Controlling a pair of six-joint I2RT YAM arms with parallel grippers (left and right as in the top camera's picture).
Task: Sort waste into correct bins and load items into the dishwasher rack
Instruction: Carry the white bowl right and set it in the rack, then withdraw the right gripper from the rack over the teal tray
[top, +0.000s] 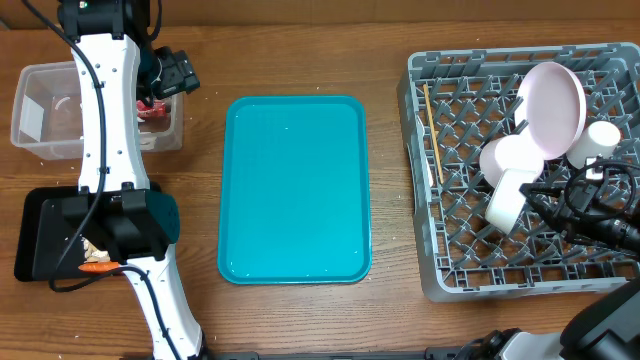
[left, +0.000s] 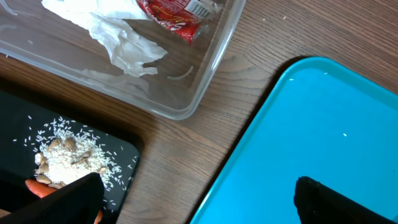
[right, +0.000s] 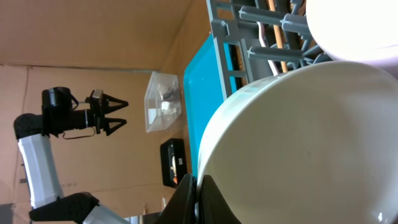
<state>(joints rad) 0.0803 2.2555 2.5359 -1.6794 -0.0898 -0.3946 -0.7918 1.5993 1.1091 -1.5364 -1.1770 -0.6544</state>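
My left gripper hangs open and empty, high over the clear tub. In the tub lie the crumpled napkin and the red wrapper. The black tray holds beige food scraps and the carrot. In the grey rack at the right stand the plate, two bowls, the cup and the chopsticks. My right gripper is shut on the rim of the lower bowl, inside the rack.
The teal serving tray lies bare in the middle of the wooden table. My left arm's white links stretch over the tub and the black tray. Black cables of the right arm cross the rack's right side.
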